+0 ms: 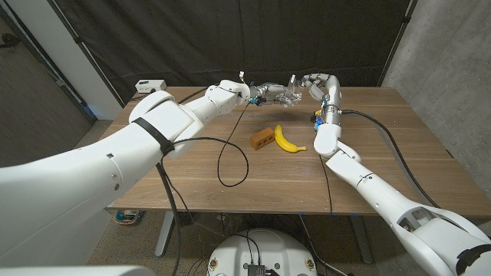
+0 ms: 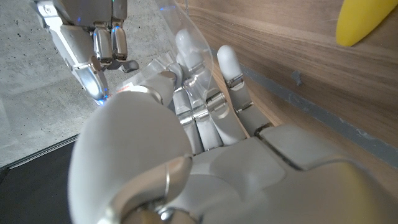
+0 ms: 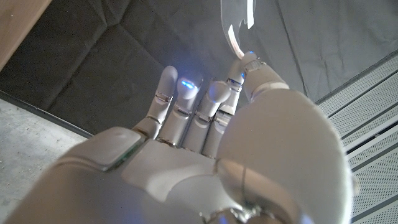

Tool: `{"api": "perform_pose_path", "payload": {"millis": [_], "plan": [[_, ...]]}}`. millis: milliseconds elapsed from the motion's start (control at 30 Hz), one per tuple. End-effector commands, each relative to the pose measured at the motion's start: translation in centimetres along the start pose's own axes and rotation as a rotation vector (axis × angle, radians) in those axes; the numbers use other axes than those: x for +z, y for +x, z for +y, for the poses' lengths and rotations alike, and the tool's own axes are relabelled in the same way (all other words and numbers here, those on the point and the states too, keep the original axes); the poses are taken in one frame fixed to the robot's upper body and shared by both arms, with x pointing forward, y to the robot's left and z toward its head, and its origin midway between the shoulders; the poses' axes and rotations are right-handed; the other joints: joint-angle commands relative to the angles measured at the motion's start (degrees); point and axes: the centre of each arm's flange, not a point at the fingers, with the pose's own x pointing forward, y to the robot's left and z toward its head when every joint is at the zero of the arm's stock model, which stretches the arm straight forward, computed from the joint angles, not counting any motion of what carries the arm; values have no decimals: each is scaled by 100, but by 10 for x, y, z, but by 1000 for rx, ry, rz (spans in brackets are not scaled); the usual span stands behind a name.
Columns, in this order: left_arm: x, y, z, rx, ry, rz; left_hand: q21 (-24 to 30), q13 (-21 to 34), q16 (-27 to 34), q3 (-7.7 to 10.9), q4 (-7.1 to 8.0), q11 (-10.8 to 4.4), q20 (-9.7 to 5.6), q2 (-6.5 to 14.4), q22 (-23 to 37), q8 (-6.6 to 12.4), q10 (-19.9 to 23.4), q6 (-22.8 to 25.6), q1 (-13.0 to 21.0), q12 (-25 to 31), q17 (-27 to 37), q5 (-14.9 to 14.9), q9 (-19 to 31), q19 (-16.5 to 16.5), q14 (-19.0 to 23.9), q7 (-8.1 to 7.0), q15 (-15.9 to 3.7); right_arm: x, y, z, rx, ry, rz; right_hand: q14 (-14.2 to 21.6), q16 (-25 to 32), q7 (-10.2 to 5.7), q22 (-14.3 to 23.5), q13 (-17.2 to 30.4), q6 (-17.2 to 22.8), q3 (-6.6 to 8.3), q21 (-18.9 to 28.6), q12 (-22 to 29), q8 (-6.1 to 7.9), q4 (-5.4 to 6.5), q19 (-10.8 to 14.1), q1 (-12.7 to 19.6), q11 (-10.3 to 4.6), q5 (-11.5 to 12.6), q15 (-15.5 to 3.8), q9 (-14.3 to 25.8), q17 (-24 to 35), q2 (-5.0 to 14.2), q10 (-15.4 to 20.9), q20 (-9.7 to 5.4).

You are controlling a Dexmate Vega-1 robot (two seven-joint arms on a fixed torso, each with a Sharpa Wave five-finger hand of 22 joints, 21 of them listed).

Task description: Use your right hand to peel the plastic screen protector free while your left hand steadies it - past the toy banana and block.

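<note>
On the far left corner of the wooden table sits a small white box. To its right the left arm reaches across the table toward the far middle, where the left hand is raised above the far edge; in the left wrist view its fingers curl around a clear plastic screen protector, holding it. A loose black cable loops over the table nearer the robot. Right of that, near the middle of the table, a small brown block lies just beside a yellow toy banana, both well nearer than the hands. The screen protector hangs in the air between the two hands, past the block and banana. The right hand meets it from the right; in the right wrist view its fingertips pinch the edge of the clear sheet.
</note>
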Motion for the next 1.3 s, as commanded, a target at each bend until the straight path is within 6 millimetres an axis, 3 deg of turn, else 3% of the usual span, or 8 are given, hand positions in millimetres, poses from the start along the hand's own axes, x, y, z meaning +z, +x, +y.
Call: {"api": "perform_pose_path", "payload": {"millis": [33, 200, 433, 667, 967, 1300], "plan": [[1, 0, -2, -14, -1, -6, 31, 32, -4, 29, 6, -532, -638, 38, 16, 26, 629, 395, 44, -18, 26, 43, 32, -33, 22, 362, -45, 0, 2, 1, 16, -26, 2, 2, 62, -3, 27, -40, -37, 19, 32, -29, -44, -1, -15, -12, -6, 5, -517, 2, 22, 13, 1, -7], [2, -1, -2, -26, 3, -12, 29, 27, -6, 32, 5, -534, -640, 43, 16, 28, 632, 391, 49, -25, 26, 44, 43, -36, 25, 363, -49, 0, 2, 2, -7, -29, -11, 47, 110, 13, 48, -124, 202, 119, 55, -54, 8, -58, 56, 159, 7, 15, -524, -20, 12, 145, 97, -51], [2, -1, -2, -29, -1, -11, 30, 39, -12, 31, 5, -528, -631, 43, 16, 17, 624, 389, 49, -30, 25, 44, 37, -38, 21, 369, -46, 4, 0, 1, -44, -55, -75, 97, 161, 119, 107, 321, 405, 254, 72, 218, 90, -108, 54, 379, -6, -22, -524, 32, 14, 272, 133, -93], [0, 1, -2, -12, -20, 0, 30, 32, -17, 31, 7, -533, -632, 43, 15, 17, 641, 391, 47, -35, 27, 45, 45, -36, 17, 362, -44, 5, -3, 2, -82, -98, -149, 110, 207, 162, 153, 562, 458, 302, 74, 348, 137, -133, -4, 433, -34, -21, -521, 80, 29, 228, 130, -172], [0, 1, -3, -23, -57, -4, 33, 31, -14, 32, 11, -531, -633, 41, 15, 10, 646, 398, 41, -44, 35, 46, 43, -24, 29, 367, -43, 0, -6, 10, -40, -247, -237, 88, 273, 96, 226, 845, 539, 357, 83, 495, 195, -131, -44, 427, -85, 73, -522, 125, 40, 150, 123, -325], [2, -1, -5, -55, -60, -17, 32, 42, -19, 35, 6, -529, -634, 41, 15, 6, 640, 391, 47, -55, 35, 48, 57, -25, 35, 352, -49, -6, -9, 13, 15, -322, -232, 53, 319, 68, 289, 990, 557, 400, 86, 583, 218, -101, -95, 365, -42, 164, -519, 154, 38, 104, 114, -318]]}}
